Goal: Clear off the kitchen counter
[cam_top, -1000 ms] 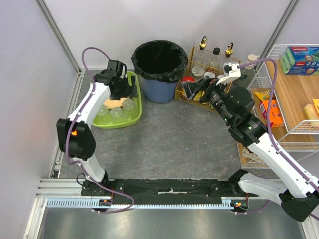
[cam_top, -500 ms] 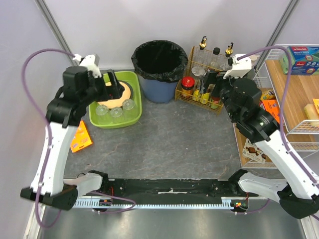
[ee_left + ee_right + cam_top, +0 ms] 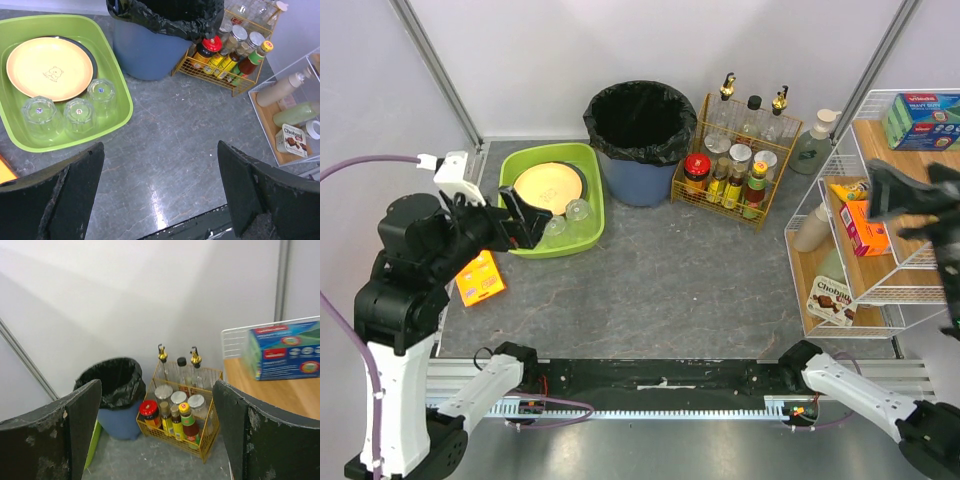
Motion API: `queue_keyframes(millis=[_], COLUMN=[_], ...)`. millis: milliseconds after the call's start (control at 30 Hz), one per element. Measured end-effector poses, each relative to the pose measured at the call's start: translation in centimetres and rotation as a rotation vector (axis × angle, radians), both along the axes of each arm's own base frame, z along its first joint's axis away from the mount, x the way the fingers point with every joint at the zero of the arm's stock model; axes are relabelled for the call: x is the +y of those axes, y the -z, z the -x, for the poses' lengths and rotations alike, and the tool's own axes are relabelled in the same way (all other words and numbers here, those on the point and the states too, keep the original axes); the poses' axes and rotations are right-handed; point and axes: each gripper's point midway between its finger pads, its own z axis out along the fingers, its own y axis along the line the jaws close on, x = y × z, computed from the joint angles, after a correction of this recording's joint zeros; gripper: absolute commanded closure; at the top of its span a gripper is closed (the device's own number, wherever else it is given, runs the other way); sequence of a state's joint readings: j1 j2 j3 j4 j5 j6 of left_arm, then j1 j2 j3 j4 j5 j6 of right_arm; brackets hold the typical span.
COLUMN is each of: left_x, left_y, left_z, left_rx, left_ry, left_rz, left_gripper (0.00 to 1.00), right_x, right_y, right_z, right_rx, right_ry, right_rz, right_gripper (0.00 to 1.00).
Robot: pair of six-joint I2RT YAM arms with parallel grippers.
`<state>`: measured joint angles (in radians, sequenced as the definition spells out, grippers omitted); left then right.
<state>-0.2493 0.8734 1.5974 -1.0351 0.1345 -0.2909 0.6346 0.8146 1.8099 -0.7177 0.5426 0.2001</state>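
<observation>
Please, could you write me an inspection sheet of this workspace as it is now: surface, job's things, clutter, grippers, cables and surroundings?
Surface: kitchen counter, grey stone look, no spills seen.
Job's things: green tub at far left, holding a yellow plate and three clear glasses; orange packet at the left edge.
Clutter: blue bin with black liner; yellow wire caddy of bottles; green bottle beside it.
Grippers: left gripper open and empty, above the counter; right gripper open and empty, raised high.
Cables: purple cable arcs off the left arm.
Surroundings: white wire rack with boxes at right; grey wall panels.
</observation>
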Motion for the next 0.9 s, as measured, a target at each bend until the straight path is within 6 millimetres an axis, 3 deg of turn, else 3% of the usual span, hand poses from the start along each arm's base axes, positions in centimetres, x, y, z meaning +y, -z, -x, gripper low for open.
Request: queue_keyframes(millis=[133, 233, 500, 900], left_x=[0.2, 0.3, 0.6, 0.8], left_y=[-0.1, -0.6, -0.8, -3.2], left_z=[1.7, 2.8, 4.1, 4.6], left_rx=[-0.011, -0.026, -0.032, -0.091], left_ry=[0.01, 0.02, 0.026, 0.021], left_rz=[0.006, 0.013, 0.015, 0.027], left_gripper=[0.01, 0.01, 0.01, 0.01], right_x=[-3.2, -3.6, -1.2, -0.3], right_y=[-1.7, -2.0, 0.2, 0.6], right_z=[4.3, 5.2, 3.2, 2.1], right_rx=[-0.076, -0.085, 0.008, 0.034], right_ry=[0.005, -0.007, -0.057, -0.064], right_rz=[-0.06, -0.073, -0.006, 0.019], right_gripper=[0.02, 0.02, 0.02, 0.02])
